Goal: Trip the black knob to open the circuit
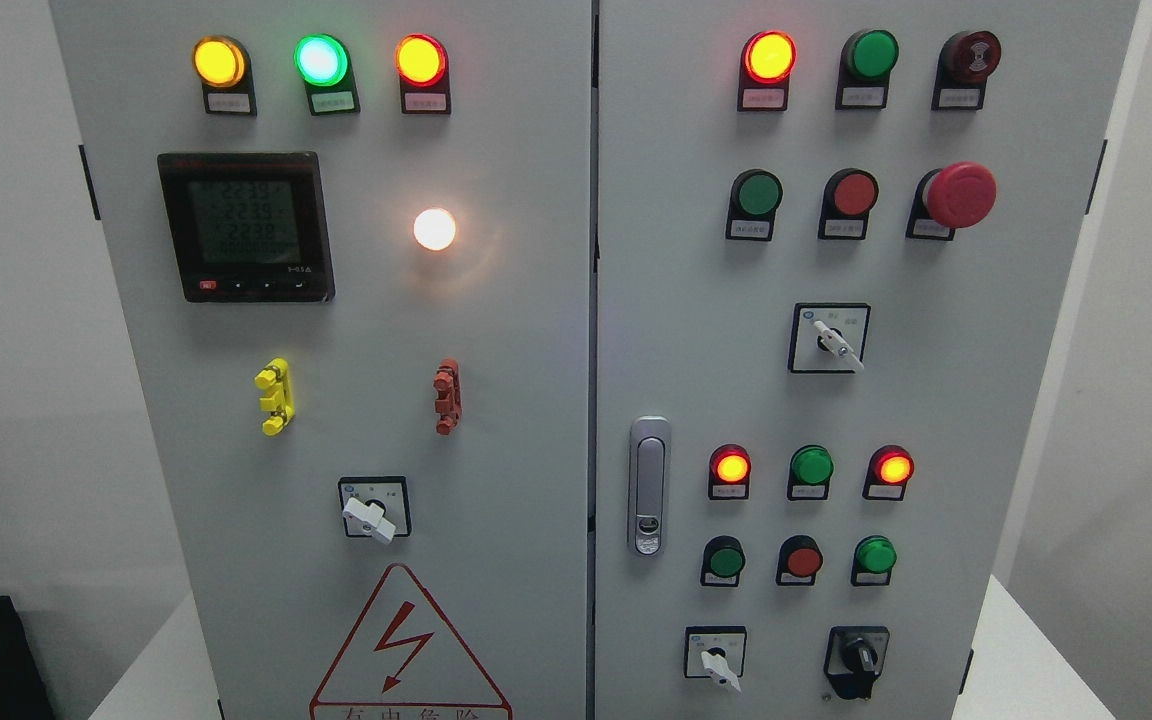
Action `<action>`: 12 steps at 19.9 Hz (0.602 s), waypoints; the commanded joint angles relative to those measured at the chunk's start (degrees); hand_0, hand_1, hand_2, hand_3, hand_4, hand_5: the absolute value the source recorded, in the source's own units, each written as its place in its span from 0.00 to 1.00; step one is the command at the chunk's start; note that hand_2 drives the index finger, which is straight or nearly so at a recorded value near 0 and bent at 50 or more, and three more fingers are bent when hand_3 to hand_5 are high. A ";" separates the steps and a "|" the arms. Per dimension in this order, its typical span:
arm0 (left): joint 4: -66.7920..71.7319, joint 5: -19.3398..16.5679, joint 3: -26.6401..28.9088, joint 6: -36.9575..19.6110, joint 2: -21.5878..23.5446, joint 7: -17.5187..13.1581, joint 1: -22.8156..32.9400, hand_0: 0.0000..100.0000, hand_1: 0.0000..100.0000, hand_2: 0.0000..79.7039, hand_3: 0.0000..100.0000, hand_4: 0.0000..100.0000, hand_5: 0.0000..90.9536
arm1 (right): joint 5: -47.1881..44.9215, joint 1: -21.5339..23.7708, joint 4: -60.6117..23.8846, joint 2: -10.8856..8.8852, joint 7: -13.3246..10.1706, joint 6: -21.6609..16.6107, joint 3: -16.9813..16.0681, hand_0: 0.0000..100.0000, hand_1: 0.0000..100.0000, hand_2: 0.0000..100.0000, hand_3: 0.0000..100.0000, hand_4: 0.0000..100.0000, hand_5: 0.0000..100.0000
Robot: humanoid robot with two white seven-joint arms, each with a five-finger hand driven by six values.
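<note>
You have neither robot hand in the head view, so you cannot tell how open either one is or whether it holds anything.

Your target, the black knob (857, 657), sits at the lower right of the right-hand cabinet door (1016, 400), close to the bottom edge of the picture. Its handle points roughly upward, and nothing is touching it. Just to its left on the same row you see a white-handled selector switch (717, 660), its lever slanting down to the right.

Above the knob runs a row of three small buttons: green (725, 560), red (802, 560) and green (875, 555). Over those sit three indicators, a lit red one (731, 467), a dark green one (811, 466) and another lit red one (893, 467). Left of that group you find the silver door latch (649, 485), near the seam between the two doors.

Higher up on the right door there is another white selector switch (831, 340), then a red mushroom button (958, 194) near the top right.

On the left door (516, 400) you can see a digital meter (246, 226), a glowing white lamp (434, 229) and a lightning warning triangle (404, 650) at the bottom.
</note>
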 commanded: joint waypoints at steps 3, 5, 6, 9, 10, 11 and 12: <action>0.00 -1.32 0.00 -0.18 0.00 -0.05 0.00 0.12 0.39 0.00 0.00 0.00 0.00 | 0.74 -0.01 0.00 0.99 -4.72 -0.04 0.25 0.00 0.00 0.00 0.00 0.00 0.00; 0.00 -1.32 0.00 -0.10 0.00 -0.05 0.00 0.12 0.39 0.00 0.00 0.00 0.00 | 0.74 -0.01 0.00 1.25 -5.17 -0.04 0.25 0.00 0.00 0.00 0.00 0.00 0.00; 0.00 -1.32 0.00 -0.18 0.00 -0.05 0.00 0.12 0.39 0.00 0.00 0.00 0.00 | 0.74 -0.01 0.00 1.43 -5.26 -0.04 0.25 0.00 0.00 0.00 0.00 0.00 0.00; 0.00 -1.32 0.00 -0.09 0.00 -0.05 0.00 0.12 0.39 0.00 0.00 0.00 0.00 | 0.74 -0.01 -0.09 1.52 -5.26 -0.04 0.25 0.00 0.00 0.00 0.00 0.00 0.00; 0.00 -1.32 0.00 -0.18 0.00 -0.05 0.00 0.12 0.39 0.00 0.00 0.00 0.00 | 0.74 -0.01 -0.09 1.52 -5.26 -0.04 0.25 0.00 0.00 0.00 0.00 0.00 0.00; 0.00 -1.32 0.00 -0.18 0.00 -0.05 0.00 0.12 0.39 0.00 0.00 0.00 0.00 | 0.74 -0.01 -0.09 1.43 -5.17 -0.04 0.25 0.00 0.00 0.00 0.00 0.00 0.00; 0.00 -1.32 0.00 -0.10 0.00 -0.05 0.00 0.12 0.39 0.00 0.00 0.00 0.00 | 0.74 -0.01 -0.09 1.34 -5.00 -0.04 0.34 0.00 0.00 0.00 0.00 0.00 0.00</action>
